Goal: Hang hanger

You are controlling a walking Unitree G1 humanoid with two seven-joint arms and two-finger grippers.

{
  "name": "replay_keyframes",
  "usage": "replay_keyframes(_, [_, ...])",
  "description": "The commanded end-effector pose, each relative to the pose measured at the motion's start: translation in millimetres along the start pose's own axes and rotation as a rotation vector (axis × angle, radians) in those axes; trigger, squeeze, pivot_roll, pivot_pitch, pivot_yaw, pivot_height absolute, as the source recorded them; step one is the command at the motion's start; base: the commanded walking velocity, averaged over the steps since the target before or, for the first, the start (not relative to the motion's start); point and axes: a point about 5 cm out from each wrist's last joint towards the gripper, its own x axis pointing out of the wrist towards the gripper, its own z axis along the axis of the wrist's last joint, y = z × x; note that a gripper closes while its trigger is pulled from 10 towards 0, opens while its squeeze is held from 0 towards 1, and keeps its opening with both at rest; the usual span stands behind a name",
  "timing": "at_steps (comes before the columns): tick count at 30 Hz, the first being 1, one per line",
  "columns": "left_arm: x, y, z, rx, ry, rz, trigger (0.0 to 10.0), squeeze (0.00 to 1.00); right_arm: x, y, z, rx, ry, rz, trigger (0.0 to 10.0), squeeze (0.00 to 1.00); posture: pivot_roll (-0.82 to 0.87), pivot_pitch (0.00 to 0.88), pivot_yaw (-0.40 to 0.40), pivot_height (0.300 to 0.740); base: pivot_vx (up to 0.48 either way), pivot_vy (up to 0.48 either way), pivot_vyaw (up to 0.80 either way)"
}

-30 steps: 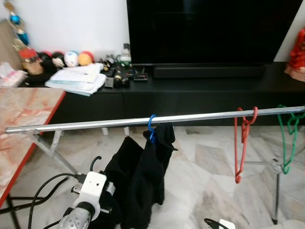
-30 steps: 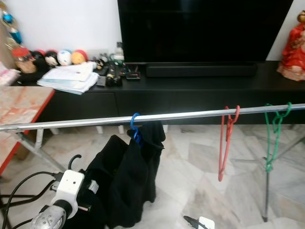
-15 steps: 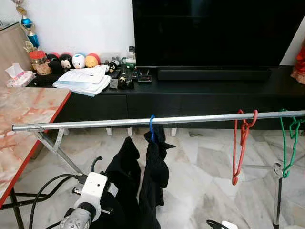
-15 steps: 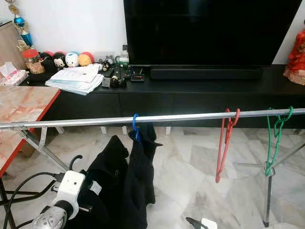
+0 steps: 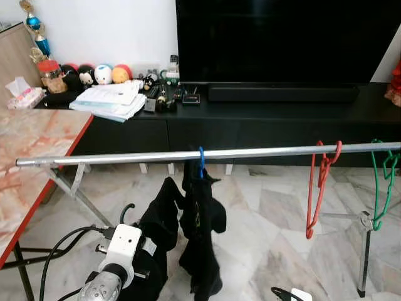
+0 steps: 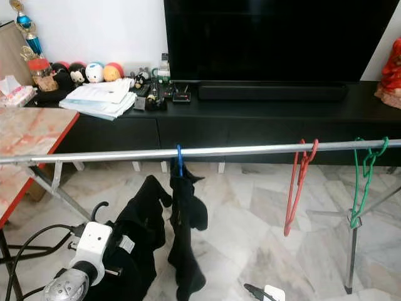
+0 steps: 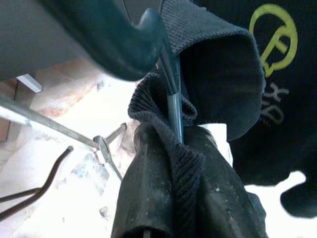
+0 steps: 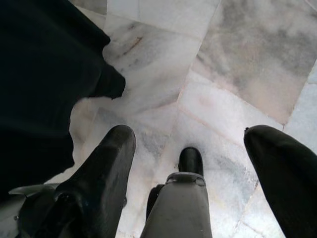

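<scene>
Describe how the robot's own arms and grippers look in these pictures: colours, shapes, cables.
The left arm is a silver, rounded metal limb carrying a white box-like module with small dark holes; black cables loop out beside it. The left gripper has two long black fingers, scuffed and dusty. The right gripper has two thick, rounded black fingers either side of a grey-and-black central piece. A white-and-black tip of the right arm shows low down.

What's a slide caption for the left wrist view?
Left gripper shut on black garment and black hanger.
</scene>
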Motion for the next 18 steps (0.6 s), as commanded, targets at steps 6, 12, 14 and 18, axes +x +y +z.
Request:
replay_keyframes(6, [-0.4,3.2,2.8,0.0,-0.012,0.015,10.0,0.0,-0.7,-0.1,-5.4,0.008,0.016,-0.003,10.0,0.0,0.08,0.057,0.023,0.74,-0.294,0.0,0.0])
replay_keyframes(12, [0.7,3.5,3.8,0.003,-0.014,0.011,10.0,0.0,-0.6,0.6,-5.7,0.01,0.017,-0.002,10.0,0.0,0.08,0.053,0.028,0.74,-0.29,0.0,0.0])
replay_keyframes(14, [0.9,3.7,4.1,0.006,-0.014,0.011,10.0,0.0,-0.6,0.8,-5.6,0.01,0.017,-0.002,10.0,0.0,0.08,0.05,0.027,0.74,-0.292,0.0,0.0])
replay_keyframes(18, [0.9,3.3,4.5,0.007,-0.015,0.007,10.0,0.0,-0.6,0.9,-5.7,0.012,0.015,-0.001,10.0,0.0,0.08,0.05,0.029,0.74,-0.293,0.0,0.0])
